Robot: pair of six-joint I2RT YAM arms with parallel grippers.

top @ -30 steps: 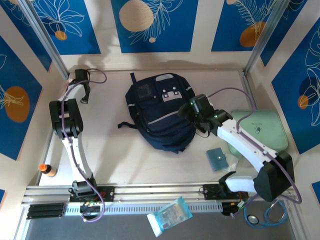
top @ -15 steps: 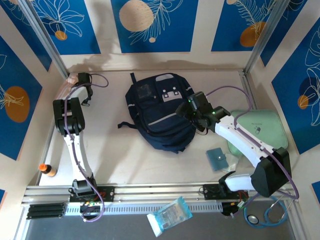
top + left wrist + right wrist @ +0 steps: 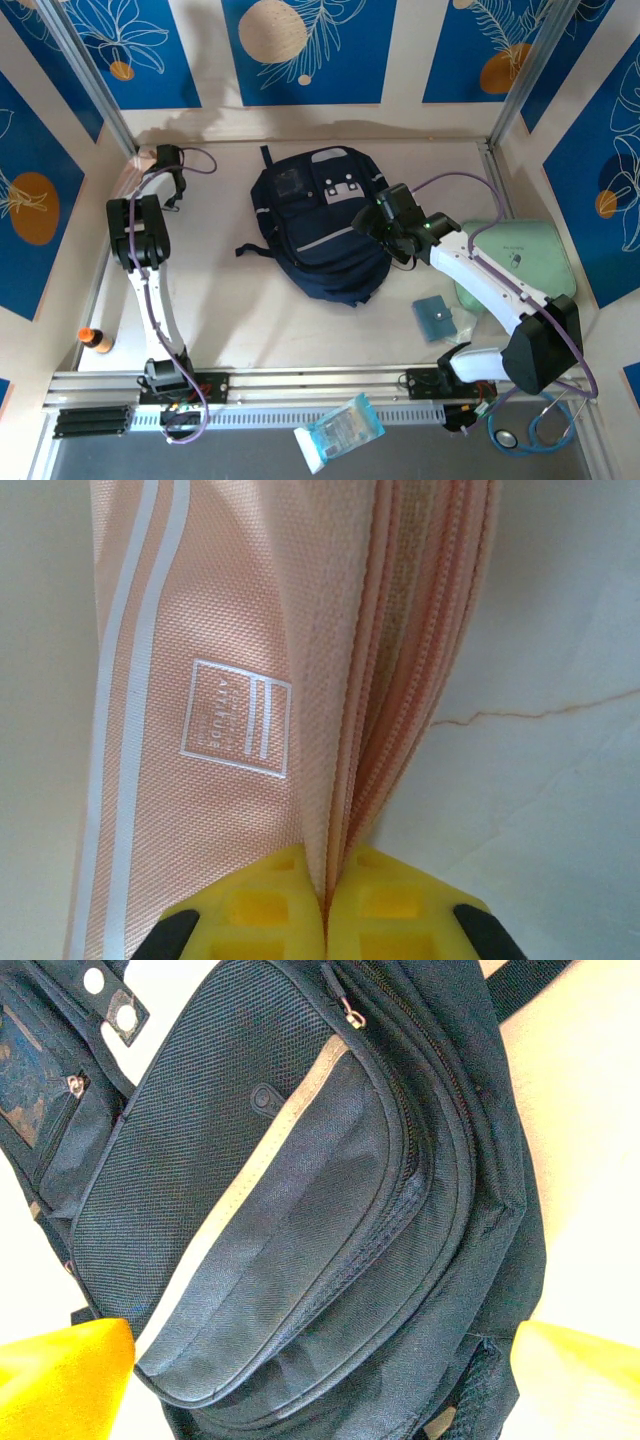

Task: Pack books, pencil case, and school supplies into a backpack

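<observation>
The left gripper is reached out to the far left corner of the table, its yellow fingertips pinched tight on the near edge of the pencil case. The case is a peach-pink woven fabric pouch with two white stripes and a small white square logo. It stretches away from the fingertips across the pale table, and its zipper runs just right of where the jaws meet. The right gripper hangs with its jaws spread wide and holding nothing, over the right side of the backpack. In the right wrist view a yellow fingertip sits at each lower corner, with the dark navy front pocket and its pale stripe between them. A flat teal square pad lies back toward the arm bases from that gripper. An orange-capped tube lies well behind the left gripper, by the near left edge.
</observation>
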